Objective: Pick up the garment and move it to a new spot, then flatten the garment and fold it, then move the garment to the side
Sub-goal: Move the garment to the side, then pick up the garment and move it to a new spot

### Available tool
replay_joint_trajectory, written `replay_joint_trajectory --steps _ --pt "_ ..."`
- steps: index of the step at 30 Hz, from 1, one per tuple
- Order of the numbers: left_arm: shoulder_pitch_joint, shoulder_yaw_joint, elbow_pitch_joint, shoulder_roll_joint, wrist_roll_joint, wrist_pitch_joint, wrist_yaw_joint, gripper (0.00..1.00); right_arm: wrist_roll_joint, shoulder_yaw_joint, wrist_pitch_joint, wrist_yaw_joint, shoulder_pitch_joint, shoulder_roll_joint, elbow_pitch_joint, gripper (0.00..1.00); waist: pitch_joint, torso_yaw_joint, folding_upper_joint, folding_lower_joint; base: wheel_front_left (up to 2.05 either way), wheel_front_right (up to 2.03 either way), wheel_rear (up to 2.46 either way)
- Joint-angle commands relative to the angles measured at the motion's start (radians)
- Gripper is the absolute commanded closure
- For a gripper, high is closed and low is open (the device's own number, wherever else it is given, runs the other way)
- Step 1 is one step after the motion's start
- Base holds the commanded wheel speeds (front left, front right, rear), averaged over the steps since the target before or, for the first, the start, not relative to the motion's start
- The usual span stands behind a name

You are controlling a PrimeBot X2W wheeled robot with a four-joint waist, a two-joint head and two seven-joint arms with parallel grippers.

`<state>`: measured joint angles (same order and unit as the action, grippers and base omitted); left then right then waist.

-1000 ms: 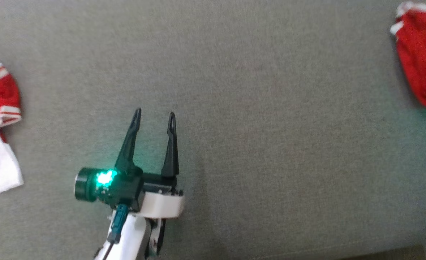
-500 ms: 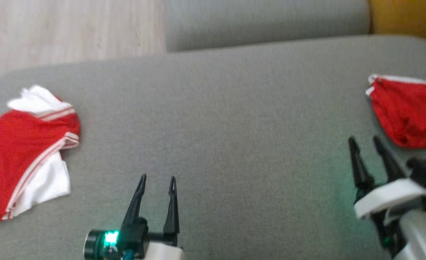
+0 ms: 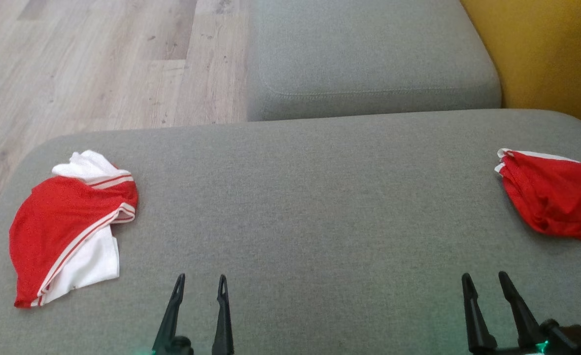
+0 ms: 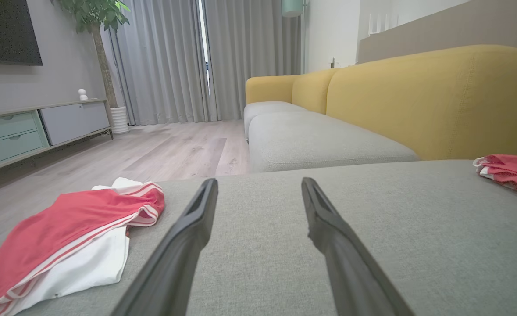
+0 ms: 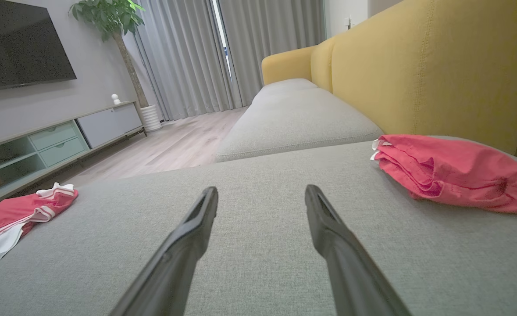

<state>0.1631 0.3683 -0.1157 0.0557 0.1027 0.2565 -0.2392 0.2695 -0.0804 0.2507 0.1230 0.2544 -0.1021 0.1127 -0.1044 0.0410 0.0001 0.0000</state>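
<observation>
head: high, looks down | 2 wrists: low, fwd | shared: cushion (image 3: 320, 222), red-white garment (image 3: 58, 222)

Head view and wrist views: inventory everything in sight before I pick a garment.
red-and-white garment: one, red with white panel, crumpled at near seat's left end
red garment: one, red with white trim, bunched at its right end
near seat: one, grey, under both garments
far seat: one, grey, beyond the near seat
sofa back: one, yellow, right of the seats
floor: one, pale wood, beyond the near seat, left
television: one, black, on the wall
plant: one, green, by the curtains
left gripper: one, dark, lower left, jaws open, empty
right gripper: one, dark, lower right, jaws open, empty
</observation>
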Motion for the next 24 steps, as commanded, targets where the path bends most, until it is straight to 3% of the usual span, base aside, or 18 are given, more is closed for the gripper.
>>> replay_joint_trajectory --steps 1,24 --pt "-0.029 -0.038 0.039 0.000 -0.018 0.005 -0.007 0.00 -0.013 -0.013 0.011 0.008 -0.036 -0.004 -0.047 0.00 -0.005 0.000 -0.0001 0.0000 0.00 0.00 0.00" --pt "-0.010 -0.058 0.025 0.001 -0.061 0.005 0.024 0.00 -0.066 0.020 0.011 0.008 -0.008 0.038 -0.084 0.00 -0.021 0.003 -0.0001 0.0000 0.00 0.00 0.00"
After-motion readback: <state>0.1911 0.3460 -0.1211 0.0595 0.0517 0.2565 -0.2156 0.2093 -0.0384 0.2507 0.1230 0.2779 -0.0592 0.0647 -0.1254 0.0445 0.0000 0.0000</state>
